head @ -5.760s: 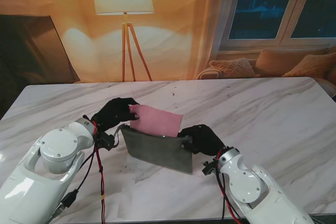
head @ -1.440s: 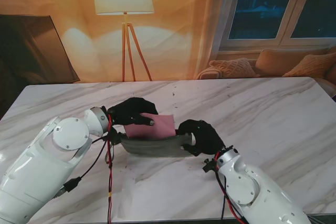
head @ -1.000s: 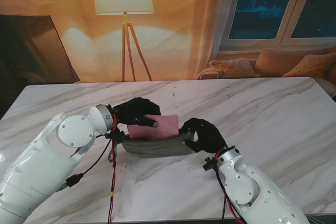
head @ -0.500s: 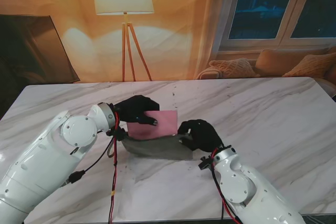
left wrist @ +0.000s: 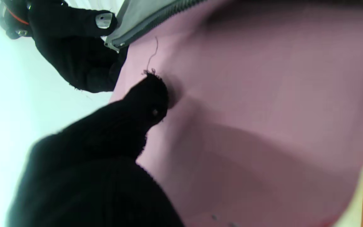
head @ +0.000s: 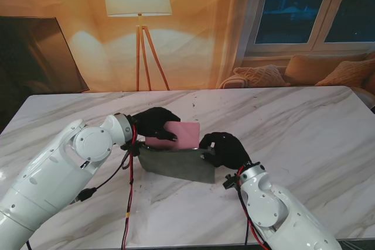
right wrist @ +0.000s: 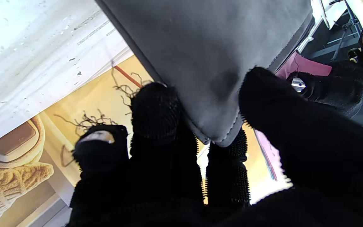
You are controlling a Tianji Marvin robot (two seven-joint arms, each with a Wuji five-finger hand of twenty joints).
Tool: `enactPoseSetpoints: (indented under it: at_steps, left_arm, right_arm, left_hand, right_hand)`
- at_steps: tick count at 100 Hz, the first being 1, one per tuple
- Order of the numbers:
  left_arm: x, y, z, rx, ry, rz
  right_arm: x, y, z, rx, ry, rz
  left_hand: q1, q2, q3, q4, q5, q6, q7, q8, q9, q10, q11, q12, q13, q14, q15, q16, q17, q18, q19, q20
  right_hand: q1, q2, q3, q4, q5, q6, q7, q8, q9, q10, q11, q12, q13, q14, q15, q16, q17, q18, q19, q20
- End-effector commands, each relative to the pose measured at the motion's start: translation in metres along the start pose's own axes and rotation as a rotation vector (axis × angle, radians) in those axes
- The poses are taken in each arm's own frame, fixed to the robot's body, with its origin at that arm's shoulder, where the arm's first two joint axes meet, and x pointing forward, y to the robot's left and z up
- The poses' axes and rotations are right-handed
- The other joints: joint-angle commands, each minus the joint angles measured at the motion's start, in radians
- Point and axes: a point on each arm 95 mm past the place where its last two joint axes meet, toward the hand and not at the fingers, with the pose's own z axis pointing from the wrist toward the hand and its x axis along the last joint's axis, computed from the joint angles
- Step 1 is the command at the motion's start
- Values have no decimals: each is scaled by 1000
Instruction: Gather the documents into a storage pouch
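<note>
Left hand (head: 153,127) is gripping the pink document (head: 183,134), which sits partway down inside the grey pouch (head: 177,164) mid-table. Right hand (head: 225,150) pinches the pouch's corner at about 3 o'clock, holding it upright.

A workspace with a printed living-room backdrop: floor lamp (head: 138,4), cushioned sofa (head: 304,71), window (head: 316,7); marble table (head: 304,127).

No readable text, labels or nos. anywhere; wrist views too blurred to rule out fine print.
</note>
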Motion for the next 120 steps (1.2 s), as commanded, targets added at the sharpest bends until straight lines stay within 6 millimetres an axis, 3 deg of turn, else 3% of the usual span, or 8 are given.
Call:
enactPoseSetpoints:
  at_steps: [1, 19, 51, 70, 87, 100, 115, 120]
  left_arm:
    - [-1, 3, 3, -32, 2, 29]
    - [-1, 4, 9, -48, 16, 71]
    - [-4, 4, 11, -30, 21, 135]
    - [-5, 11, 15, -87, 18, 99]
    - [-4, 14, 15, -164, 19, 109]
    - [-4, 14, 12, -186, 1, 103]
    - [-1, 9, 7, -121, -11, 101]
    - [0, 7, 4, -96, -13, 107]
  right_arm:
    - [-5, -1, -3, 14, -21, -15]
    - [-9, 3, -4, 0, -38, -30]
    - [-15, 2, -4, 19, -68, -60]
    - [-18, 3, -3, 3, -77, -84]
    - [-16, 2, -1, -27, -69, -75]
    - [-15, 2, 0, -35, -62, -62]
    - [-15, 1, 0, -33, -60, -54]
    - [-15, 1, 0, -32, -60, -53]
  left_hand:
    - [35, 16, -11, 0, 21, -9, -8, -5, 5, -4, 21, 35, 25, 10, 31, 21, 2, -29, 14, -3]
    - [49, 22, -3, 3, 29, -14, -2, -10, 54, -16, 57, 33, 67, 18, 57, 25, 32, -25, 27, 1]
    - [58, -4, 28, 5, 32, -47, 15, -26, 62, -30, 99, 9, 81, 13, 69, 15, 48, -23, 31, 2]
    - [16, 0, 20, -6, 9, -38, -6, -37, 0, -10, -48, -12, -10, 34, -50, -27, -16, -32, -9, -32]
    - [-9, 20, -19, -5, -20, -33, -52, -8, -46, -8, -55, -5, -42, 25, -73, -21, -43, -44, -20, -44]
    - [-34, 38, -65, 3, -83, -5, -167, 33, -132, 7, -60, -47, -98, 24, -120, -12, -86, -57, -34, -64]
    - [-137, 141, -33, 88, -162, 20, -387, 90, -214, 18, -96, -221, -134, 23, -158, -16, -110, -55, -39, -68]
    - [-147, 159, -37, 98, -173, 22, -402, 95, -216, 15, -88, -237, -126, 23, -157, -17, -99, -54, -34, -65]
  right_hand:
    - [-39, 32, -21, 1, -53, -13, -36, 1, -58, -17, -11, -16, -54, 0, -65, -23, -46, 7, -28, -21]
    - [-59, 46, -30, 14, -85, -7, -112, 31, -117, -20, -25, -34, -103, 6, -112, -29, -102, 16, -71, -31]
    - [-7, 10, -3, 16, -93, -48, -83, 83, -74, -17, -12, -34, -90, 9, -103, -23, -94, 21, -67, -28]
    - [55, -48, 41, 10, -41, -57, 29, 160, -17, -10, 12, -18, -74, 14, -105, -71, -80, 20, -73, -35]
    - [153, -27, 41, 24, 50, -57, 78, 164, 91, 2, 13, 23, 9, 5, -50, -123, 20, 17, -55, -63]
    - [154, -19, 33, 24, 66, -54, 79, 150, 110, 3, 11, 27, 33, -1, -44, -126, 46, 17, -59, -75]
    - [136, -13, 26, 22, 68, -54, 79, 142, 110, -1, 8, 29, 32, -8, -33, -117, 46, 16, -52, -75]
    - [132, -12, 25, 22, 67, -55, 79, 140, 108, -3, 7, 29, 31, -9, -32, -115, 42, 16, -50, -75]
